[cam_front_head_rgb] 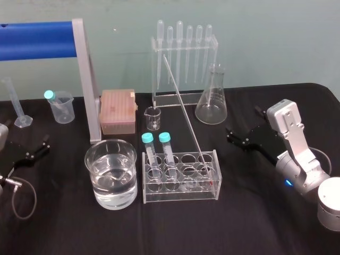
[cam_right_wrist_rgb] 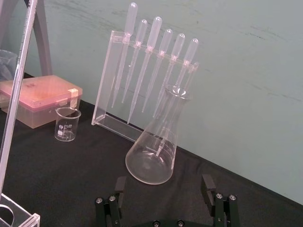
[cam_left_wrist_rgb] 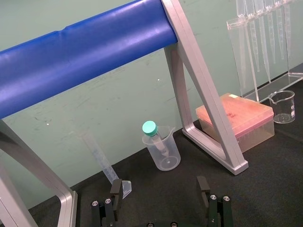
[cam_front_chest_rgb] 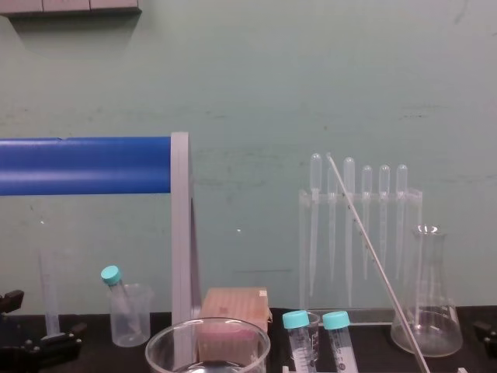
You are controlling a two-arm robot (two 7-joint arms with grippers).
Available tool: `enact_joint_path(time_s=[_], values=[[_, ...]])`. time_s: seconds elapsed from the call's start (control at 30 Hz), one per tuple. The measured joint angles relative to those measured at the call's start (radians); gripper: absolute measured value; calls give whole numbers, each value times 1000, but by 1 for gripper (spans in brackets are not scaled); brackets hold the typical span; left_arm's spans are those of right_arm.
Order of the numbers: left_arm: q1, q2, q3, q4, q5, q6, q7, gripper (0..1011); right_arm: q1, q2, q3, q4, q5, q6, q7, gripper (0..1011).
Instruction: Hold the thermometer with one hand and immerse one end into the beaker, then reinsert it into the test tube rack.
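The thermometer (cam_front_head_rgb: 183,109) is a long thin glass rod that leans in the clear test tube rack (cam_front_head_rgb: 180,194). Its lower end sits in a right-hand hole and its top tilts back and left. It also crosses the chest view (cam_front_chest_rgb: 373,256) and the right wrist view (cam_right_wrist_rgb: 19,80). Left of the rack stands the beaker (cam_front_head_rgb: 95,159), wide and part full of water, its rim (cam_front_chest_rgb: 178,330) low in the chest view. My right gripper (cam_front_head_rgb: 230,135) rests open on the cloth to the right of the rack, fingers (cam_right_wrist_rgb: 120,185) apart and empty. At the far left my left gripper (cam_front_head_rgb: 38,150) lies open, away from both.
Two teal-capped tubes (cam_front_head_rgb: 166,139) stand in the rack. Behind it are a small beaker (cam_front_head_rgb: 152,118), a conical flask (cam_front_head_rgb: 212,101), a pipette stand (cam_front_head_rgb: 183,69) and a pink tip box (cam_front_head_rgb: 117,110). A blue-barred frame (cam_front_head_rgb: 85,79), a plastic beaker (cam_front_head_rgb: 62,108) and a measuring cylinder (cam_front_head_rgb: 18,103) stand at the left.
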Motion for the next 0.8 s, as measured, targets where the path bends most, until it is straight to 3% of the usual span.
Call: enact_joint_path(time_s=[0.13, 0.3, 0.43, 0.57, 0.63, 0.8], values=[[0, 0, 0, 0, 0, 0, 0, 1008, -1, -1, 3, -1, -1, 0, 0, 1002], [0, 0, 0, 0, 0, 0, 0, 1008, -16, -10, 44, -25, 22, -18, -1, 1002], [0, 0, 0, 0, 0, 0, 0, 1008, -31, -21, 90, -63, 90, -47, 31, 1002], [0, 0, 0, 0, 0, 0, 0, 1008, -42, -38, 128, -116, 182, -79, 106, 1003], [0, 0, 0, 0, 0, 0, 0, 1008, -41, -50, 135, -136, 227, -91, 153, 1002], [0, 0, 0, 0, 0, 0, 0, 1008, -27, -76, 130, -156, 273, -99, 231, 1003]])
